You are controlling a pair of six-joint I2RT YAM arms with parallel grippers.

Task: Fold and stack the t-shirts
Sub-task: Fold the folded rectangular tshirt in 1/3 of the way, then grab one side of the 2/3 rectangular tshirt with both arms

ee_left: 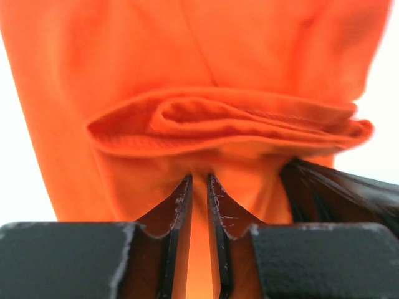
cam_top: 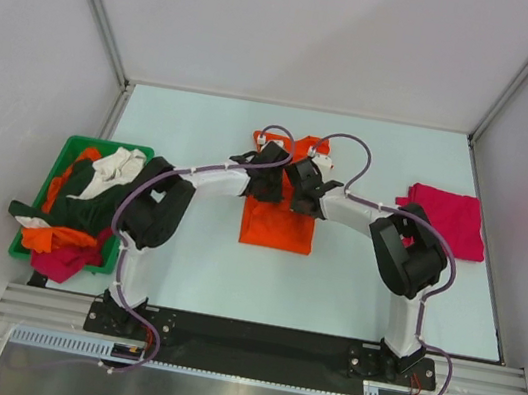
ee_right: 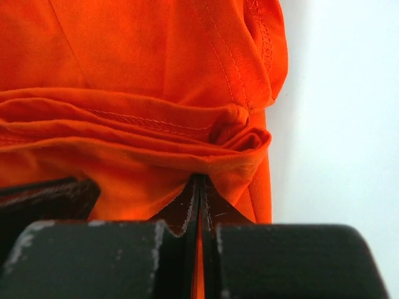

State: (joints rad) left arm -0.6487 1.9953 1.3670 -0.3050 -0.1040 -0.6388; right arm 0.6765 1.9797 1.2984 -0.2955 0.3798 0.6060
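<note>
A bright orange t-shirt lies partly folded at the table's middle. Both grippers meet over its far half. My left gripper is slightly open over the orange cloth, with nothing held between its fingers. My right gripper is shut tight on the same shirt's folded edge, its fingers pressed together. A magenta-red t-shirt lies folded at the right. Other t-shirts, dark green, cream, orange and magenta, are heaped in the green bin.
The green bin stands at the table's left edge, with shirts spilling over its near side. White enclosure walls stand left, right and behind. The arms' base rail runs along the near edge.
</note>
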